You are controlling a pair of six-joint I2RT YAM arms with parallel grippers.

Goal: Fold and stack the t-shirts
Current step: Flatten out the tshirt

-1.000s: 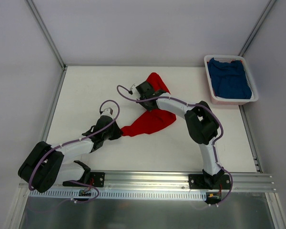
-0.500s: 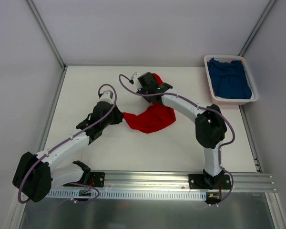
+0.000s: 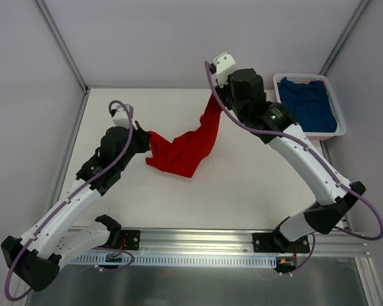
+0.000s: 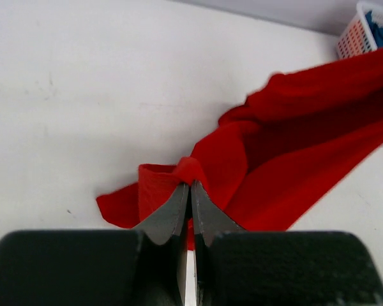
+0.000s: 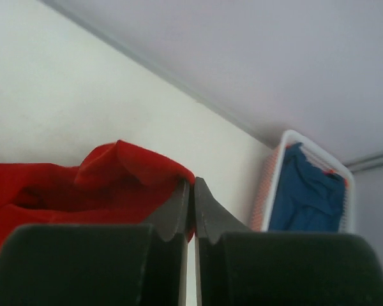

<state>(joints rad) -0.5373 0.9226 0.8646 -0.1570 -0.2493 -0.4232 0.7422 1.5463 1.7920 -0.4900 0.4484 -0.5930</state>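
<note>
Pinching red shirt (image 3: 186, 146) at both ends: left jaws shut tight on one end, right jaws on other; cloth sags between, over surface (image 3: 242, 185). At least three shirts; blue shirt (image 3: 309, 108) in one basket (image 3: 309, 136).

The top camera looks down from above and behind the arm bases (image 3: 277, 242) over the whole table (image 3: 242, 191). Each wrist camera sits close behind its own fingers (image 4: 172, 213), looking low across the table; all three views share the red shirt (image 3: 185, 150) and basket (image 3: 313, 136).
</note>
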